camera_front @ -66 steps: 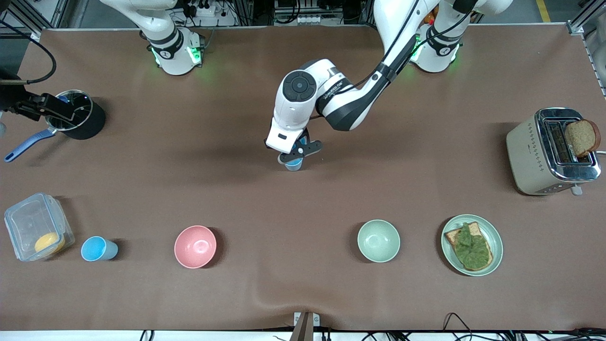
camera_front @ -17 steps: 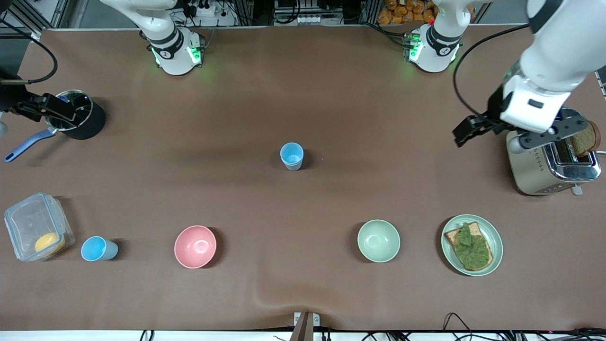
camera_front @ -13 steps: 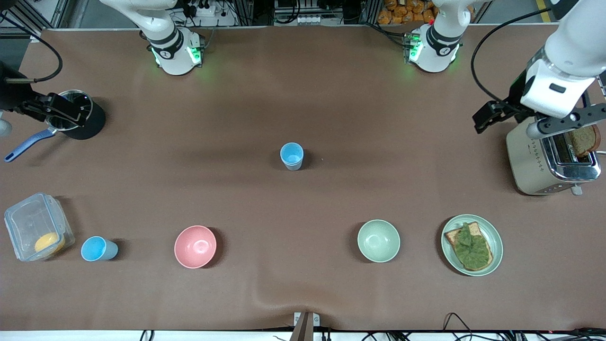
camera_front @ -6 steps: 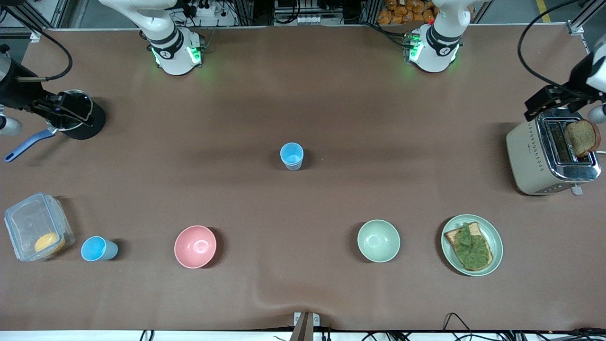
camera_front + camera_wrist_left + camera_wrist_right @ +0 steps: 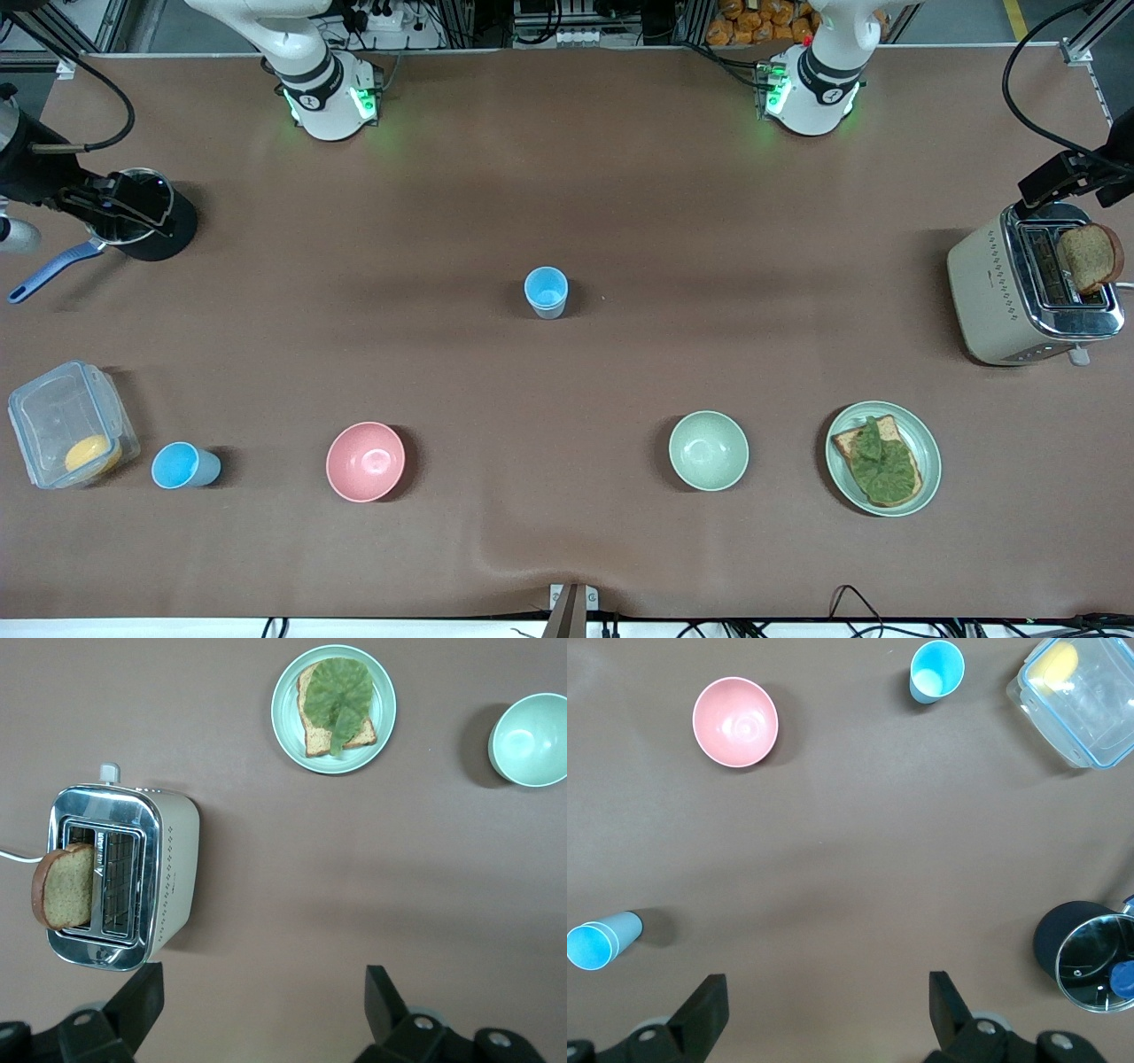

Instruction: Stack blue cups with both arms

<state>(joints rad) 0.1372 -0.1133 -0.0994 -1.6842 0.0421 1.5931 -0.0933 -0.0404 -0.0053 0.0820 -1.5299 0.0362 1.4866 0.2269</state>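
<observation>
A brown mat covers the table [image 5: 620, 221]; cables and racks line its edge by the arm bases. In the front view, a stack of blue cups [image 5: 546, 292] stands upright at the centre, mouth up, long axis vertical. A single blue cup [image 5: 183, 466] stands mouth up at 8 o'clock, between the clear lidded box [image 5: 69, 424] holding something yellow and the pink bowl [image 5: 365, 461]. The pale green bowl [image 5: 708, 450] lies at 5 o'clock beside a plate [image 5: 927, 443] of toast under a green leaf. The toaster [image 5: 1001, 292] holds a bread slice at 3 o'clock. The left gripper [image 5: 261, 1005] hangs spread wide beside the toaster; the right gripper [image 5: 824, 1010] hangs spread wide over the black pot [image 5: 168, 232] at 9 o'clock.
</observation>
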